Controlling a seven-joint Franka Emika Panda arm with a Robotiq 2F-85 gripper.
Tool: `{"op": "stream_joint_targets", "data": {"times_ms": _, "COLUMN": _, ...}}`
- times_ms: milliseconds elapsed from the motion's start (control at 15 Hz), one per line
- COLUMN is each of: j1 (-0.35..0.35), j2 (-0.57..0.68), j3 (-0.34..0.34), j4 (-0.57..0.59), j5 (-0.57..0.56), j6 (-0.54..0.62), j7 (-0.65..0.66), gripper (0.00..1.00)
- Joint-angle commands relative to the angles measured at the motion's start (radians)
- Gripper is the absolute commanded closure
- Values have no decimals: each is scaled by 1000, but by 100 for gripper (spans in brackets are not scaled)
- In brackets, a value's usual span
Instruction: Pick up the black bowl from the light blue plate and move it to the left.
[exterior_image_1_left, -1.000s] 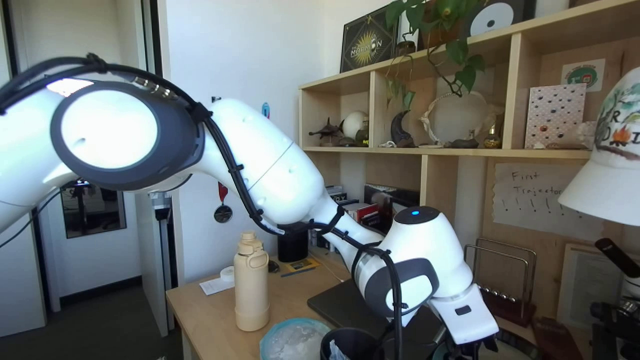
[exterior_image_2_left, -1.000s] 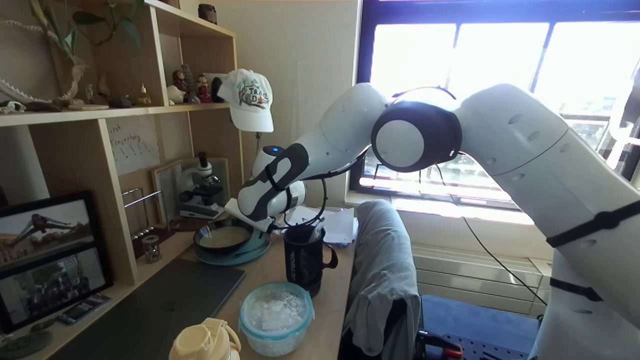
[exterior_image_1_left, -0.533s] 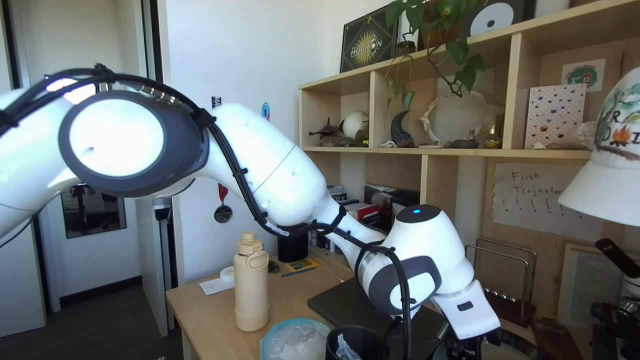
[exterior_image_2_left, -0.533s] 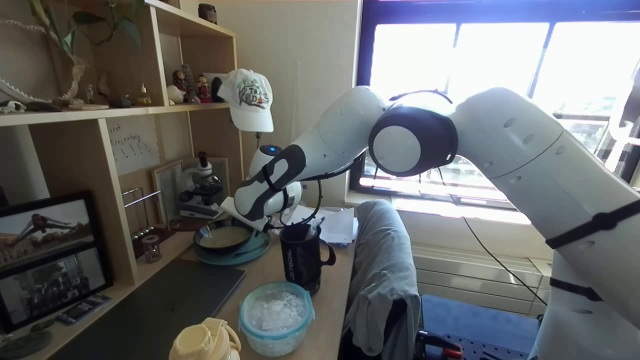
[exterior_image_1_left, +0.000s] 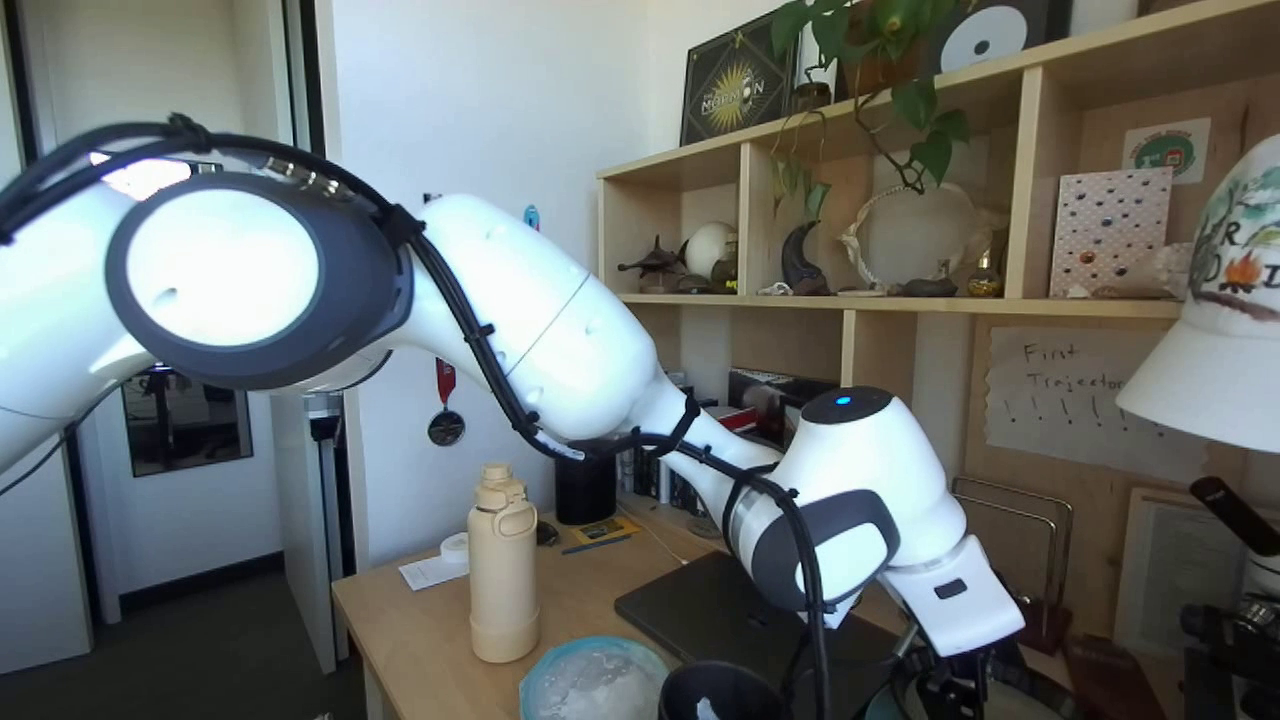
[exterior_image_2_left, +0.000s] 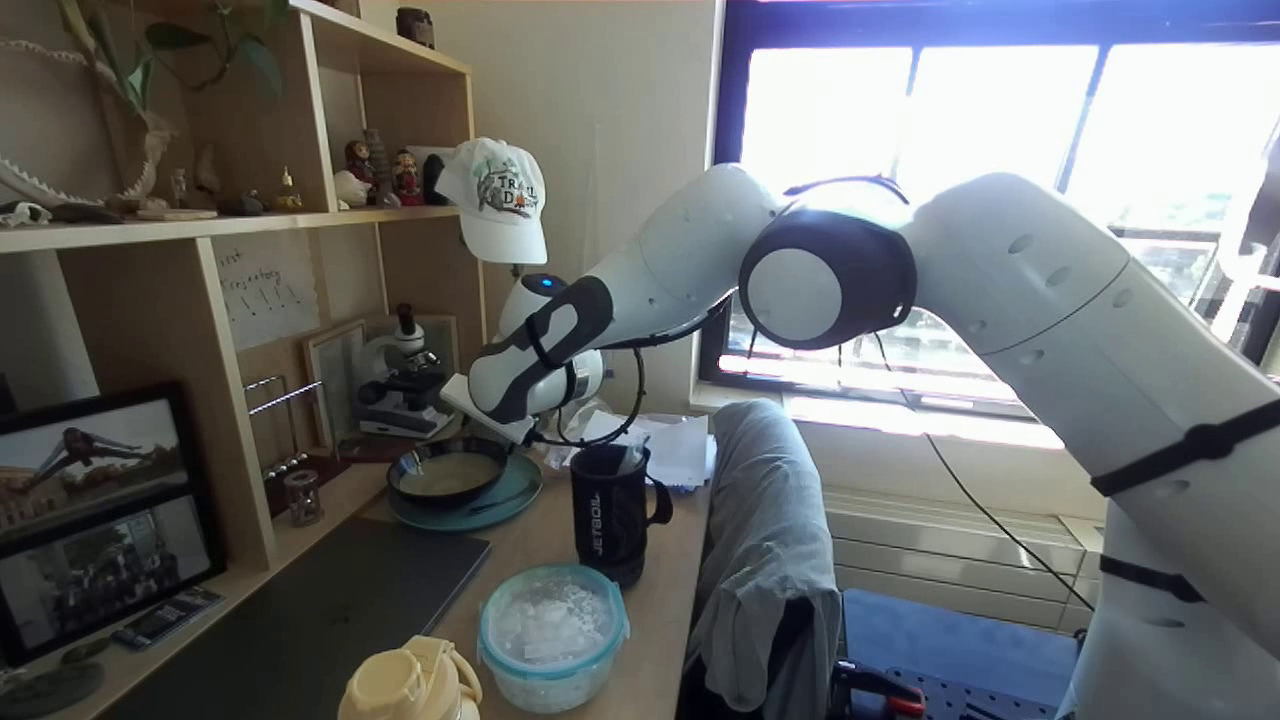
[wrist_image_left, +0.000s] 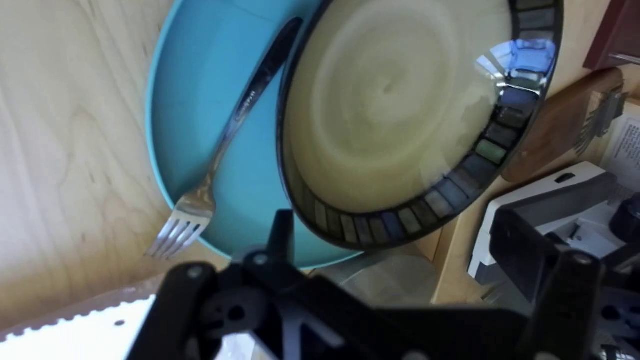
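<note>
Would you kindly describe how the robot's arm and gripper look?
The arm is white and rounded, with dark grey joint bands, pale round caps, black cables strapped along it and a blue light near the wrist. The gripper is black, with jointed, bolted links.

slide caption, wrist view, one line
Wrist view: open hand near a black-rimmed bowl and a fork, both on a light blue plate, the fork jutting past its edge.
</note>
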Motion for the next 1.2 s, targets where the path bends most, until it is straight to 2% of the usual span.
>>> {"op": "stream_joint_targets", "data": {"times_ms": 0, "j1": 10, "j2": -54, "j3": -14, "j4": -3, "j5": -8, "j6": -45, "j7": 26, "gripper": 0}}
{"op": "stream_joint_targets", "data": {"times_ms": 267, "j1": 17, "j2": -84, "j3": -18, "j4": 16, "j5": -23, "j6": -75, "j7": 28, "gripper": 0}}
{"op": "stream_joint_targets", "data": {"times_ms": 533, "j1": -2, "j2": -55, "j3": -11, "j4": 82, "j5": -45, "j6": -100, "j7": 4, "gripper": 0}}
{"op": "stream_joint_targets", "data": {"times_ms": 1133, "j1": -55, "j2": -7, "j3": 11, "j4": 228, "j5": -126, "j6": -385, "j7": -28, "gripper": 0}}
